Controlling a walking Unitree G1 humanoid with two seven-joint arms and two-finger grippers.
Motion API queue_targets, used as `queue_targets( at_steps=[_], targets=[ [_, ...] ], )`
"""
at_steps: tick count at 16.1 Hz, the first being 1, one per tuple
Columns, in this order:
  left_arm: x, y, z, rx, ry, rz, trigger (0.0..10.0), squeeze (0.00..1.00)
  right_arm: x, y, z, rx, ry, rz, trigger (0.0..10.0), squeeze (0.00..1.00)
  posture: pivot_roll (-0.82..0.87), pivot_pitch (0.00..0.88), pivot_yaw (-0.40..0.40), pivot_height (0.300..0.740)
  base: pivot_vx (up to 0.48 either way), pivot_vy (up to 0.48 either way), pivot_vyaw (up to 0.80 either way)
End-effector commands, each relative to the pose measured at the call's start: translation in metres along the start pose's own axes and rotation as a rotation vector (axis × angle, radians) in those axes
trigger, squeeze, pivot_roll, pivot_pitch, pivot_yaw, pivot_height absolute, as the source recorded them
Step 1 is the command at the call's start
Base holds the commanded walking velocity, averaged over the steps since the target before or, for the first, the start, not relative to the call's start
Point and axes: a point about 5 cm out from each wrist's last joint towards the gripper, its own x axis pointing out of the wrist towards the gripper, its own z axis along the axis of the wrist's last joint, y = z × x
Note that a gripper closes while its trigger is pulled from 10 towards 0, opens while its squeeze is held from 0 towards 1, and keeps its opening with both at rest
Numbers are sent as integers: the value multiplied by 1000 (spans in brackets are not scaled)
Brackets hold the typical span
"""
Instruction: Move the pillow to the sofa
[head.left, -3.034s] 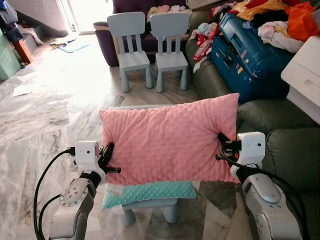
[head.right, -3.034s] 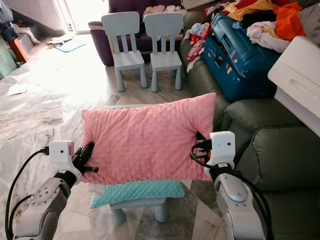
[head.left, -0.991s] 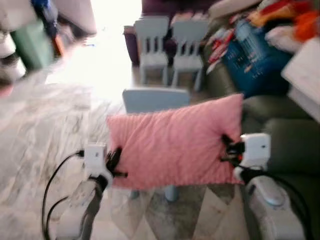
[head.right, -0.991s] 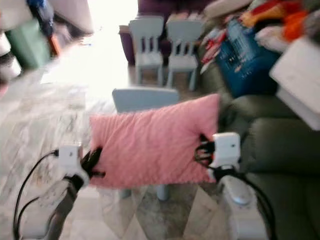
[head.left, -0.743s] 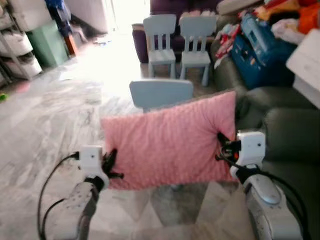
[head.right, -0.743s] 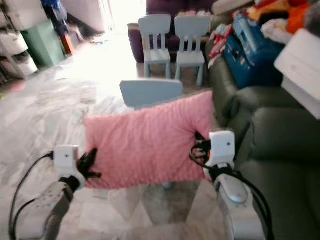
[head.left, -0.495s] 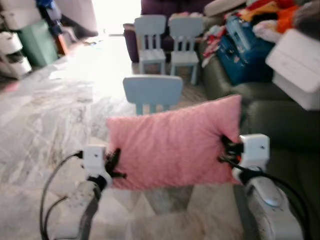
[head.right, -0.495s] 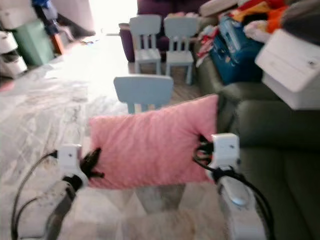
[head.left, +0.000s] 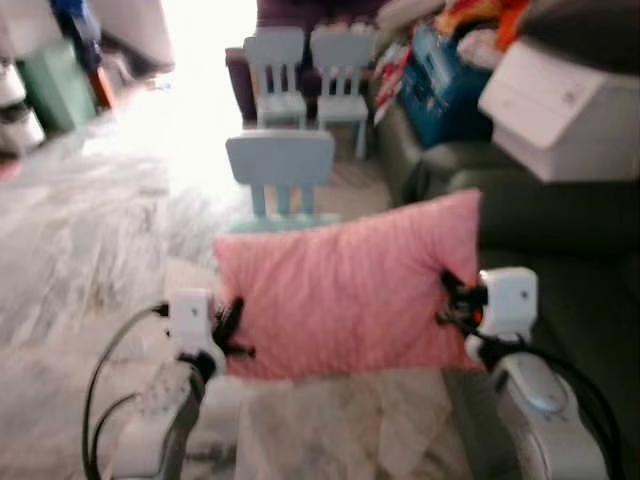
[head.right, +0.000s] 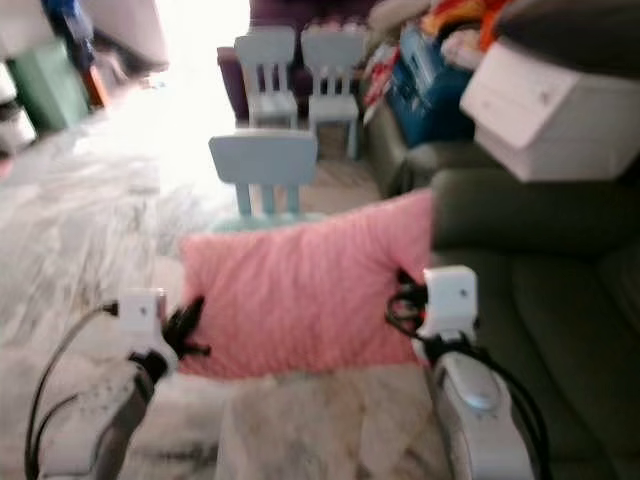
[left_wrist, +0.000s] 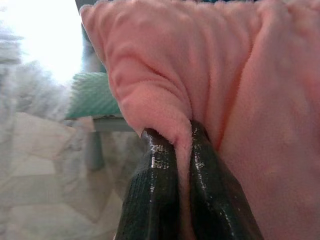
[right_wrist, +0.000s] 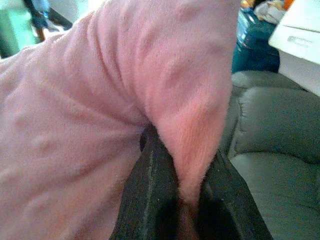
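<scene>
Pillow (head.left: 345, 285) off chair (head.left: 279, 170) now, stretched between left gripper (head.left: 232, 330) and right gripper (head.left: 452, 300), each pinching an edge; sofa (head.left: 560, 240) beside right gripper, closer than before.

Both silver arms reach up from the lower corners of the head views, bent at the elbow, black cables looping beside each. The left gripper (head.left: 232, 328) sits at lower left, its fingers (left_wrist: 155, 175) pinched together on pink fabric. The right gripper (head.left: 450, 300) (a little higher, at right of centre) is clamped likewise, fingers (right_wrist: 152, 185) squeezing a fold.
</scene>
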Motion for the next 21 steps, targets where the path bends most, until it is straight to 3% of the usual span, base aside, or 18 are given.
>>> queue_targets(
  at_steps=[1,16,21],
  targets=[
    [0,1,3,1,-12,2,10000,0,3,-1,8,-12,-32,5,10000,0,-193,24,33,740,0,0,0],
    [1,1,6,-25,-22,3,10000,0,2,1,8,-9,-33,-2,10000,0,-195,41,44,740,0,0,0],
    [1,1,5,-27,-14,-2,10000,0,2,0,7,-10,-32,-7,10000,0,-195,48,43,740,0,290,0]
  ],
)
